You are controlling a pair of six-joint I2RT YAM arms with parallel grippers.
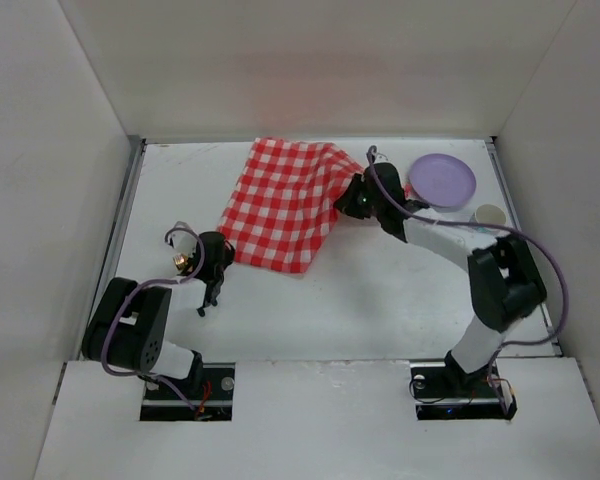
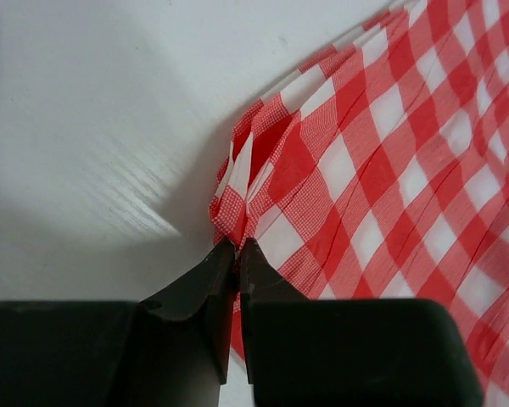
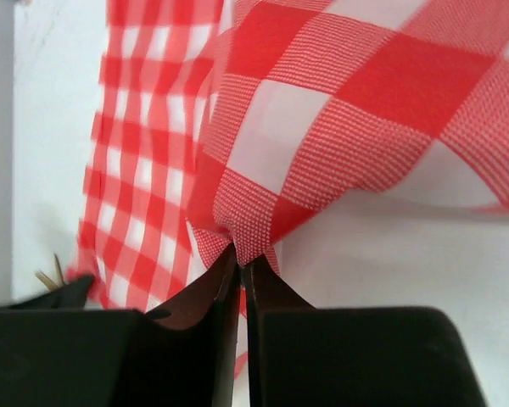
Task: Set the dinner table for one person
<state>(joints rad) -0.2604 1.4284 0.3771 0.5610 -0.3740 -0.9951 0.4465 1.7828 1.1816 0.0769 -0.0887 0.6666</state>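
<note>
A red-and-white checked cloth (image 1: pixel 285 205) lies partly spread on the white dinner table (image 1: pixel 380 290), toward the back middle. My left gripper (image 1: pixel 223 243) is shut on the cloth's near left corner; in the left wrist view its jaws (image 2: pixel 237 246) pinch a bunched fold of the cloth (image 2: pixel 382 153). My right gripper (image 1: pixel 348 200) is shut on the cloth's right corner, which is lifted and gathered; the right wrist view shows that gripper (image 3: pixel 240 254) clamping the cloth (image 3: pixel 322 127) well above the tabletop.
A lilac plate (image 1: pixel 442 180) lies at the back right, with a pale cup (image 1: pixel 489 215) next to it. A gold piece of cutlery (image 1: pixel 183 262) lies by the left arm. Upright white panels (image 1: pixel 40 200) edge the table.
</note>
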